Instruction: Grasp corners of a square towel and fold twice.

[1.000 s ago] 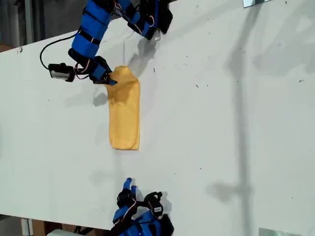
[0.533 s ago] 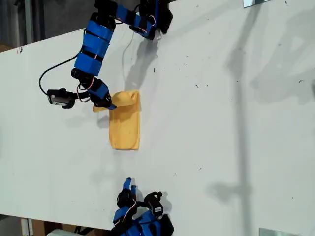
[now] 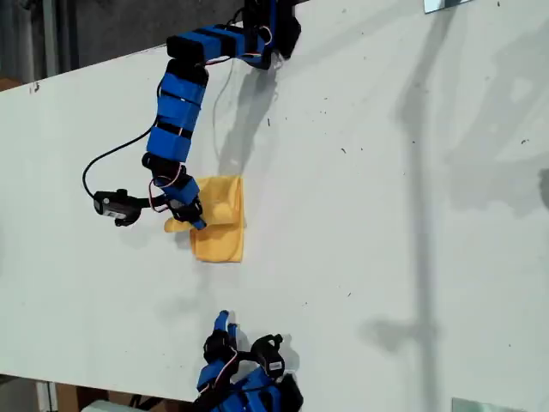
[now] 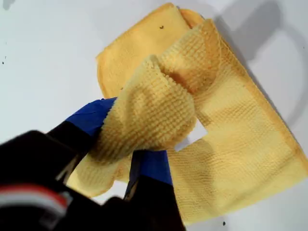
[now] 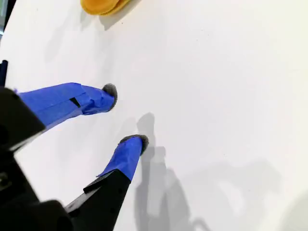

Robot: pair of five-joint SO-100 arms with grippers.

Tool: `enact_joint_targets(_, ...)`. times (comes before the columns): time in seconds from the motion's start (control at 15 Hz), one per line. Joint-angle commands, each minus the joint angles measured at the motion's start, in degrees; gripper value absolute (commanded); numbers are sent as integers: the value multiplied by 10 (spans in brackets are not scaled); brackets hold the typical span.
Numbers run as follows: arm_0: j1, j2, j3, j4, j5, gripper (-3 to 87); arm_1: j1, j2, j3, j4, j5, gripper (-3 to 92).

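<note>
The yellow-orange towel (image 3: 221, 232) lies on the white table as a narrow folded strip, partly doubled over on itself. My first gripper (image 3: 190, 221) is shut on one of its corners (image 4: 149, 110), holding that end lifted and curled above the flat layer (image 4: 240, 149). The blue fingers (image 4: 89, 115) show under the bunched cloth. My second gripper (image 3: 225, 319) rests near the exterior view's bottom edge, open (image 5: 126, 115) over bare table, with only the towel's end (image 5: 98, 6) far ahead of it.
The white table (image 3: 386, 215) stretches wide toward the exterior view's right. A black cable (image 3: 111, 154) loops beside the first arm. The first arm's base (image 3: 266, 26) stands at the top edge, and the table's edge runs along the exterior view's upper left.
My first gripper has carried the towel's held end toward the exterior view's bottom, over the rest of the cloth, so the strip looks about half as long. The second arm has not moved.
</note>
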Motion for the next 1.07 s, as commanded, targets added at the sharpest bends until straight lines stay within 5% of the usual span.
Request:
enact_joint_targets(0.0,-8,0,-4,4,-6,158,-11,10,-47,-32,-14,-1)
enact_joint_targets(0.07,-8,0,-4,4,-9,155,-8,-2,-63,-18,-14,-1)
enact_joint_targets(0.27,-8,0,-4,4,-8,153,-8,-4,-63,-11,-23,285)
enact_joint_targets(0.67,-10,1,-4,5,-5,150,-11,134,-40,40,-70,321)
enact_joint_targets(1.0,-11,4,-4,7,-4,146,-25,748,627,14,54,310)
